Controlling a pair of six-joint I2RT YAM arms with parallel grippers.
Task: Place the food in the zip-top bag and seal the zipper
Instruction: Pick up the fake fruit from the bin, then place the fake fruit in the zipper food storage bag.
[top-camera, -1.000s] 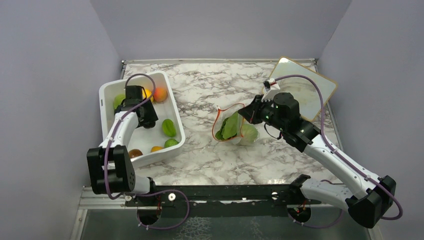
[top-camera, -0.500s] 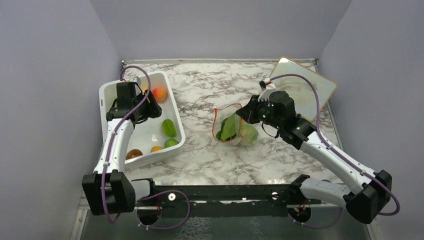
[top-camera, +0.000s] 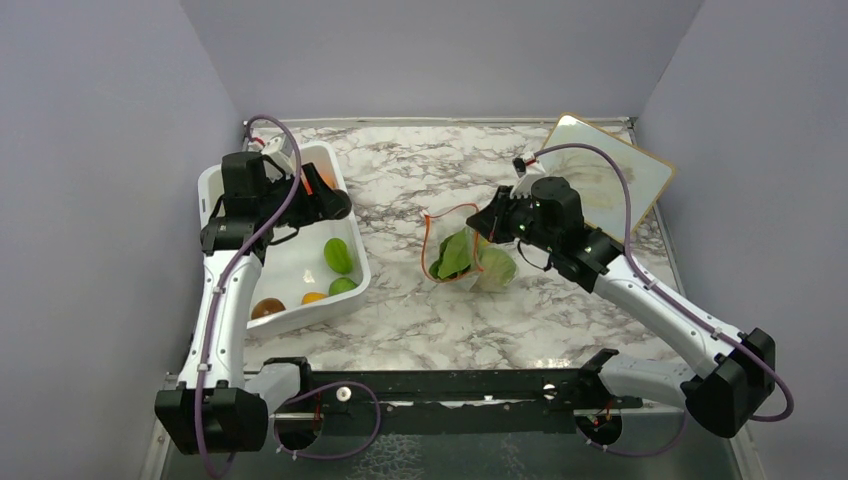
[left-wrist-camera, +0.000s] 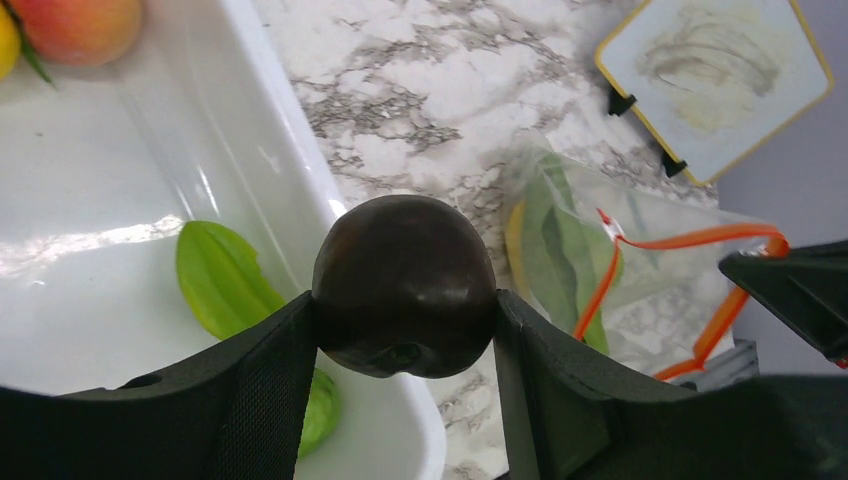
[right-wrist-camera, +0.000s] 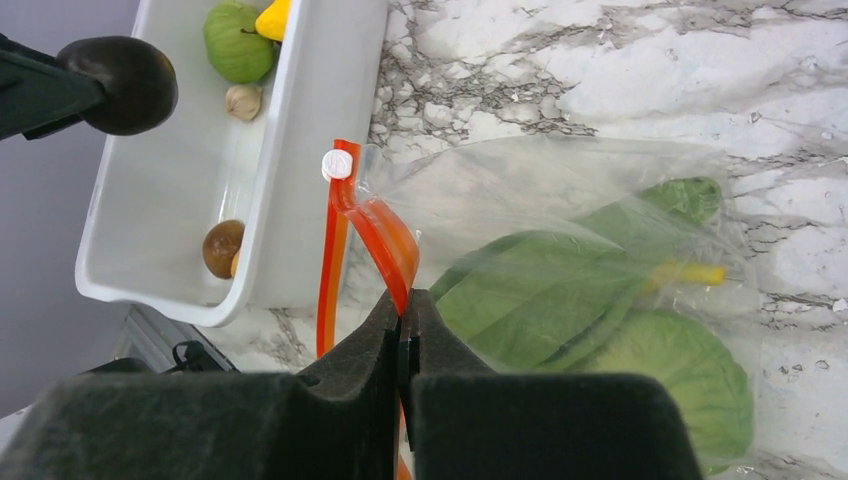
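Bench (top-camera: 420, 170): grey-veined marble top, carrying everything here.
White tub (top-camera: 290, 268): sits on the left side of the bench, long side running away from the arms.
Board (top-camera: 610, 180): pale panel with a yellow rim, propped at the far right corner, well apart from the tub.
Zip-top bag (top-camera: 470, 255): clear and crinkly, lying near the middle of the bench between tub and board, with its mouth gaping toward the tub.
Greens in the bag: a long leafy piece (right-wrist-camera: 540, 300) and a rounder pale-green one (right-wrist-camera: 660, 385) lie inside, side by side.
Left claw (left-wrist-camera: 405, 305): clenched around a dark brown fruit (left-wrist-camera: 403, 280), one finger on each flank. It hangs in the air over the tub's bag-side wall. It hangs well above the bench top.
Right claw (right-wrist-camera: 403, 330): pinched tight on the zipper (right-wrist-camera: 385, 235) at the bag's mouth, lifting that stretch of red-orange strip off the bench.
Food left in the tub: a peach-coloured piece (left-wrist-camera: 75, 25) at the far end, two green pieces (top-camera: 338, 255) along the bag-side wall, a brown one (right-wrist-camera: 222, 247) and a small orange one (top-camera: 313, 297) at the near end. The right wrist camera also shows a green ball (right-wrist-camera: 238, 42), a yellow bit (right-wrist-camera: 272, 15) and a small beige bulb (right-wrist-camera: 243, 100).
Slider (right-wrist-camera: 337, 165): small white tab on the strip, just beyond the right claw's pinch.
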